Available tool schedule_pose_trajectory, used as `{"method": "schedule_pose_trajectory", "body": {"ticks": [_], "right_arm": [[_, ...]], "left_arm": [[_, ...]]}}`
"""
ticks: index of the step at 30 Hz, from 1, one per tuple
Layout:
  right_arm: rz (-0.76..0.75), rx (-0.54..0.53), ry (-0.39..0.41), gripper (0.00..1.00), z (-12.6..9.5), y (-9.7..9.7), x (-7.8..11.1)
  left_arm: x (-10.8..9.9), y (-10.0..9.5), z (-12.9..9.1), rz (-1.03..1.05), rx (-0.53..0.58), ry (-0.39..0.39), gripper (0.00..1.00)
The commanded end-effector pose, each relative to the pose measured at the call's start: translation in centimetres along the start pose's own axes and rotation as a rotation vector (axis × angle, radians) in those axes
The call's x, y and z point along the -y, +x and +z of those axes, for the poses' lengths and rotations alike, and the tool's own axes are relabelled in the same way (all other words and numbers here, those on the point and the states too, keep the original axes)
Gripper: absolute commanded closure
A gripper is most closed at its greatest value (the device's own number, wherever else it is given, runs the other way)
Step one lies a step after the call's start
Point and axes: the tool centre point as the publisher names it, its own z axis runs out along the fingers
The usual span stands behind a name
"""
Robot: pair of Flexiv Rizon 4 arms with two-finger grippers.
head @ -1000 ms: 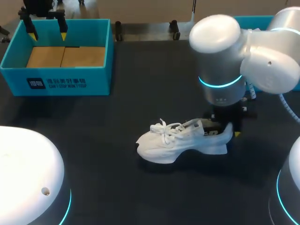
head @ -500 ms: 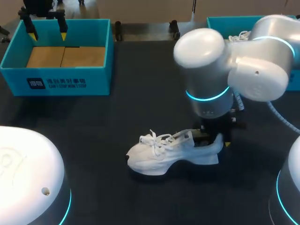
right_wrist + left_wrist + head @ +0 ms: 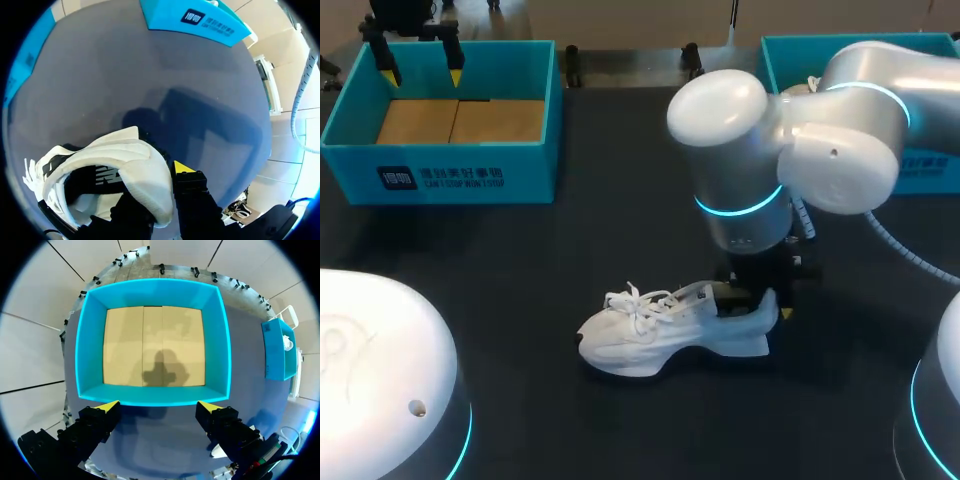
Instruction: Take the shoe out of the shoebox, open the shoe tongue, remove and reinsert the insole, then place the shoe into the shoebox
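One white shoe (image 3: 660,335) is held sole down just above the dark desk (image 3: 570,250), near the middle. Toe points left, heel right, laces (image 3: 635,300) loose on top.

The right pincer (image 3: 767,310) is clamped on the heel. In the right wrist view the shoe (image 3: 137,160) has its heel wall btwn the two fingers of the right pincer (image 3: 160,192). The yellow-tipped finger (image 3: 186,177) presses on the outside; the other goes down inside the shoe opening. The right arm (image 3: 790,150) comes in from the right & stands almost straight over the heel, hiding most of the pincer in the head view.

Far left on the desk is the blue shoebox (image 3: 440,180) w/ a brown cardboard floor. The left pincer (image 3: 418,62) hangs at its far rim, fingers apart, well away from the shoe. In the left wrist view the shoebox (image 3: 155,395) lies just ahead of the left pincer (image 3: 157,407), one yellow tip toward each end of the box's closest wall.

A second blue box (image 3: 782,60) stands far right, partly behind the right arm, w/ a white item (image 3: 817,85) inside; can't tell what it is.
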Motion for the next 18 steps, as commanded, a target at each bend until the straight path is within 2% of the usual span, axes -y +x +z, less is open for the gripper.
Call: {"method": "schedule_pose_trajectory", "body": {"ticks": [1,15,17,18], "right_arm": [[-0.005,-0.005,0.009,1.00,0.7,0.6,0.1],[-0.001,-0.002,0.039,1.00,1.7,1.6,0.8],[-0.003,-0.005,0.041,0.89,1.7,1.7,0.9],[-0.003,-0.006,0.042,0.77,1.7,1.7,1.0]], "left_arm": [[0.0,0.0,0.0,0.000,0.000,0.000,0.00],[0.0,0.0,0.0,0.000,0.000,0.000,0.00],[0.0,0.0,0.0,0.000,0.000,0.000,0.00],[0.0,0.0,0.0,0.000,0.000,0.000,0.00]]}}
